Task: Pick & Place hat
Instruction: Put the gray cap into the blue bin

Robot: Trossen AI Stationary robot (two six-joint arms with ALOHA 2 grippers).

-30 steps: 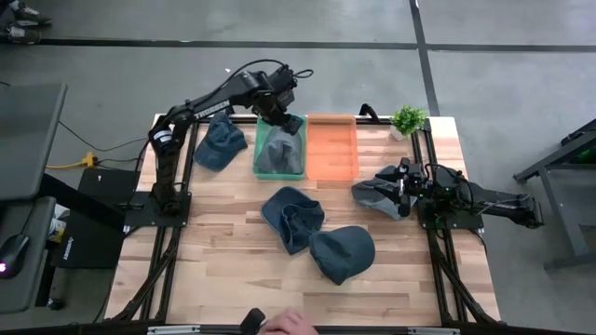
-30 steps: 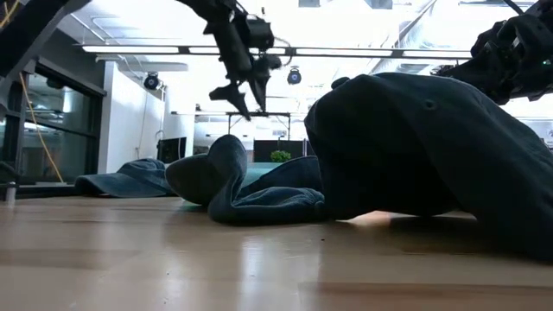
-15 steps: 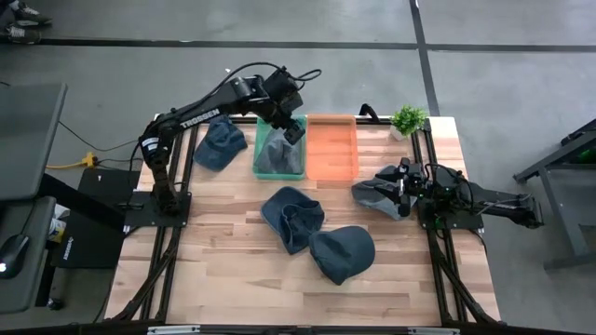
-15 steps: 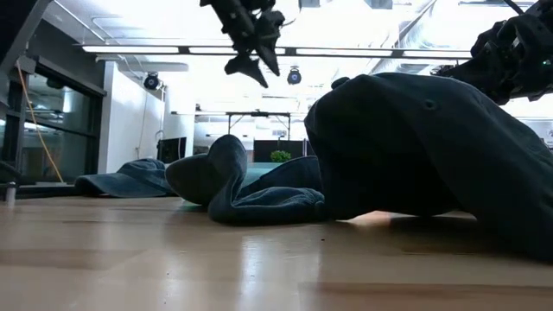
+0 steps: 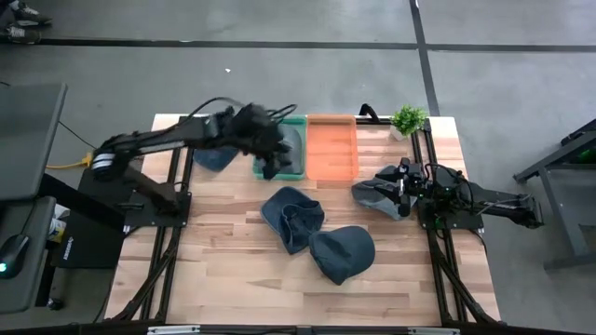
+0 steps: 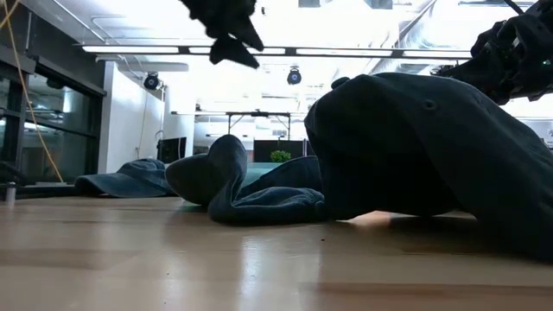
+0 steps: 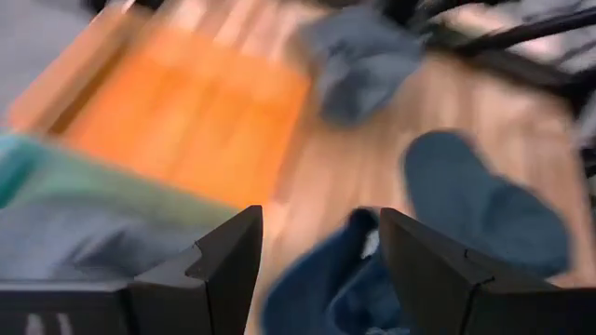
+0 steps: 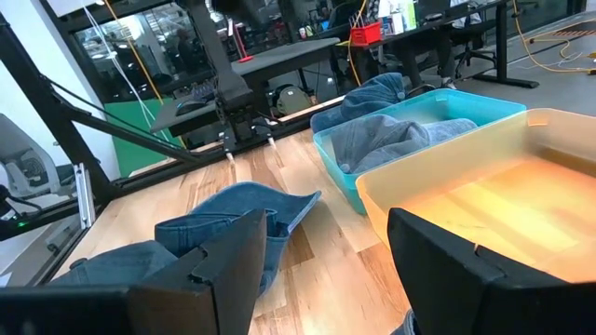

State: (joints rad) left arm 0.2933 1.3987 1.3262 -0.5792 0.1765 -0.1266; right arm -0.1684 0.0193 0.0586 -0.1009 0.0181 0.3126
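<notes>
Several dark blue hats lie here. One lies in the teal bin [image 5: 300, 123]; it shows in the high view [image 5: 291, 158] and the right wrist view [image 8: 391, 140]. One lies at the table's middle [image 5: 291, 217], one nearer the front edge [image 5: 343, 253], one at the far left [image 5: 214, 156], and one at the right [image 5: 372, 195]. My left gripper [image 5: 271, 164] hangs open and empty high above the teal bin's near left corner; its wrist view [image 7: 321, 214] is blurred. My right gripper [image 5: 402, 191] is open beside the right hat; I cannot tell whether it touches it.
An orange bin [image 5: 332, 149] stands right of the teal one at the far edge. A small potted plant [image 5: 408, 118] stands at the far right corner. Bare wood shows at the near left of the table [image 5: 214, 261].
My left gripper has risen from just over the teal bin and swung toward the table's near edge and a little left, still open and empty. The hat in the bin stays where it lay. My right arm has kept still.
</notes>
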